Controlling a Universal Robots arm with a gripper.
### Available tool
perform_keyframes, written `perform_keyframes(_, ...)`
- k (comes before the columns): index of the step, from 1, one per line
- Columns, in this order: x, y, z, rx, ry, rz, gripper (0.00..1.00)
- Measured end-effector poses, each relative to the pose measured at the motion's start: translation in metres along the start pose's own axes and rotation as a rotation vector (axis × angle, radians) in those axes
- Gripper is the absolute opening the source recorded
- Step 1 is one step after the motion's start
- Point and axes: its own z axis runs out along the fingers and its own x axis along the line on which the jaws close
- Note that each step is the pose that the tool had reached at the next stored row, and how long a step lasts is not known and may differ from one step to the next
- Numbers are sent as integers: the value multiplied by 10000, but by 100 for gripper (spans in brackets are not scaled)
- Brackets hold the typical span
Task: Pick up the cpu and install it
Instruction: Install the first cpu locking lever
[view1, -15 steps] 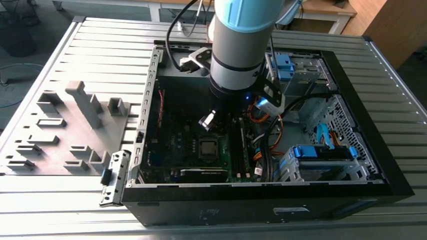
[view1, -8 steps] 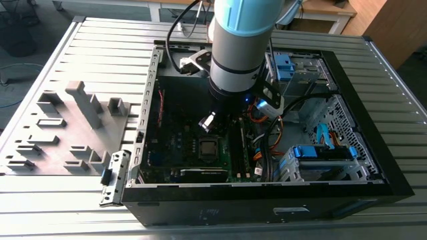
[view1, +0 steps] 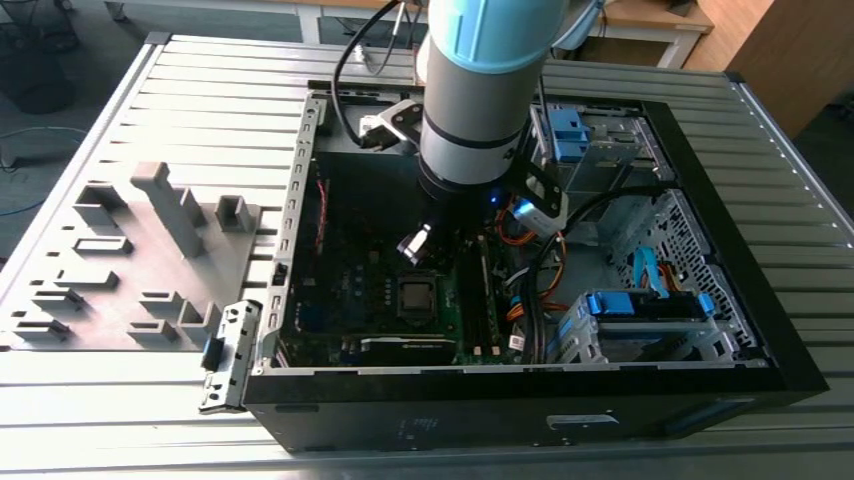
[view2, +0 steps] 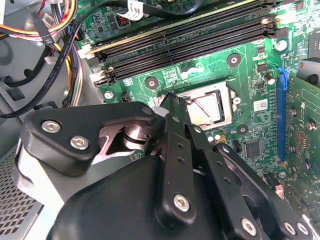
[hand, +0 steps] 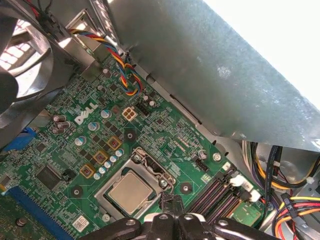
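Observation:
The cpu (hand: 131, 192) lies flat in its socket on the green motherboard (hand: 165, 130), its silver-grey top showing inside the metal frame. In the second wrist view the cpu (view2: 209, 107) is partly covered by my gripper (view2: 172, 102), whose black fingers meet in one narrow tip with nothing between them. That tip (hand: 170, 202) hovers just beside the socket's edge, on the memory slot side. In the exterior view my gripper (view1: 416, 245) hangs inside the open computer case, a little above the socket (view1: 416, 293).
Black memory slots (view2: 190, 42) run beside the socket. Bundled cables (view1: 534, 270) and blue-tabbed drive cages (view1: 647, 310) fill the case on the exterior view's right. A long black graphics card (view1: 400, 348) lies near the front wall. A grey fixture block (view1: 134, 250) stands outside the case.

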Motion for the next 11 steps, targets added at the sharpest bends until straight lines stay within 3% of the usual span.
perform_keyframes(4, -2, 1, -48, 1, 1, 0, 11)
perform_keyframes(8, -2, 1, -49, 0, 0, -5, 11)
perform_keyframes(11, -1, 1, -49, -6, 16, -398, 11)
